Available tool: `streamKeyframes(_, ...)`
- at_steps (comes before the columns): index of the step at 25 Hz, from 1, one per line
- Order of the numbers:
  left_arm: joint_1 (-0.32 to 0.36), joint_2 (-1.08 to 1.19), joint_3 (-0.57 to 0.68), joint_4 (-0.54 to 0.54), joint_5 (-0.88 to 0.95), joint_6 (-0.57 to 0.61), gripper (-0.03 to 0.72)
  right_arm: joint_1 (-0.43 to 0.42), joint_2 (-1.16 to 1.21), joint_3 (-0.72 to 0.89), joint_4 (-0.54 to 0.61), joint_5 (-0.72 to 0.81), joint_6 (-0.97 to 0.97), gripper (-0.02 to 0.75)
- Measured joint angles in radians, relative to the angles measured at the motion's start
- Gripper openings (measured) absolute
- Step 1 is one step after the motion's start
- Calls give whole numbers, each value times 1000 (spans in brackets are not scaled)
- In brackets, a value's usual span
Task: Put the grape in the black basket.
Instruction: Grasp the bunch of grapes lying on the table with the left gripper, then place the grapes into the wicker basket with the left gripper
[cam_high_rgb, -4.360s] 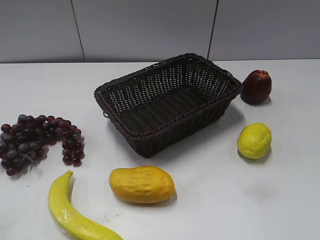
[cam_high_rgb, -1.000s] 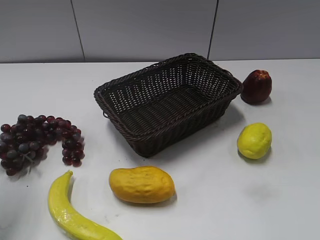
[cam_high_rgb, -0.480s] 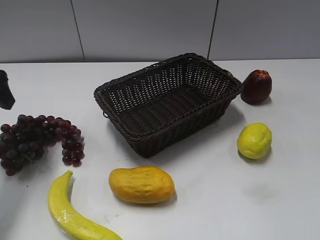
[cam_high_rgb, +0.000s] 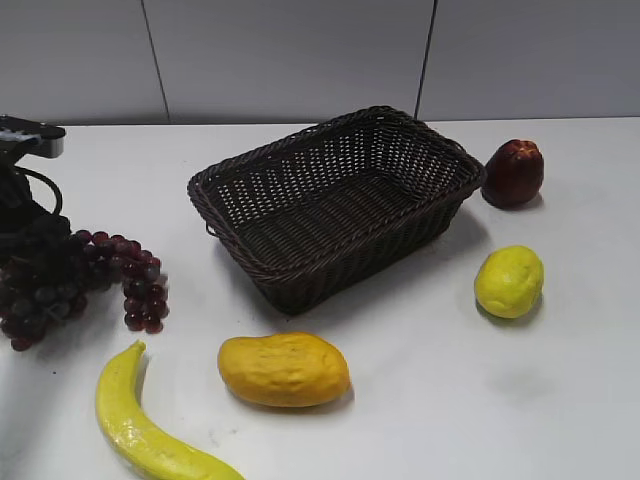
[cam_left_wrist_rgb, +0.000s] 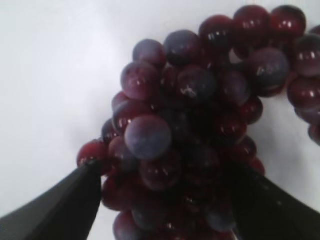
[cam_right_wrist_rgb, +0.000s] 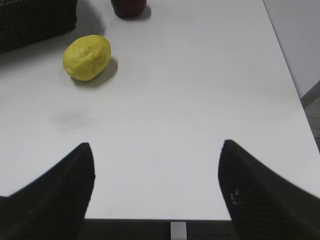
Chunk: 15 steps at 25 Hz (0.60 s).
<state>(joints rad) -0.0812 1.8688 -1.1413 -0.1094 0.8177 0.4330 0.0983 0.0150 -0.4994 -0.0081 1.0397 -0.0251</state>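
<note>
The grape (cam_high_rgb: 110, 265) is a bunch of dark red and purple grapes lying on the white table at the far left. My left gripper (cam_high_rgb: 25, 240) has come down over its left part. In the left wrist view the grape (cam_left_wrist_rgb: 190, 115) fills the frame, and the left gripper (cam_left_wrist_rgb: 165, 167) is open with one black finger on each side of the bunch. The black basket (cam_high_rgb: 300, 140), woven and empty, stands at the centre back; its corner shows in the right wrist view (cam_right_wrist_rgb: 35, 20). My right gripper (cam_right_wrist_rgb: 156, 150) is open and empty over the table's near right edge, out of the exterior view.
A yellow mango (cam_high_rgb: 284, 369) and a banana (cam_high_rgb: 140, 425) lie at the front left. A lemon (cam_high_rgb: 508, 281), also in the right wrist view (cam_right_wrist_rgb: 87, 57), and a dark red fruit (cam_high_rgb: 513, 173) lie right of the basket. The table edge (cam_right_wrist_rgb: 200, 219) is under the right gripper.
The left arm has come into the exterior view from the left edge and lowered onto the left part of the grape bunch. Nothing else has moved.
</note>
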Motion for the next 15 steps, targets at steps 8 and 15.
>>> streamKeyframes(8,0,50,-5,10,-56,3,562,0,0,0,0,0,0,584)
streamKeyframes(15,0,49,-11,11,-60,3,309,0,0,0,0,0,0,584)
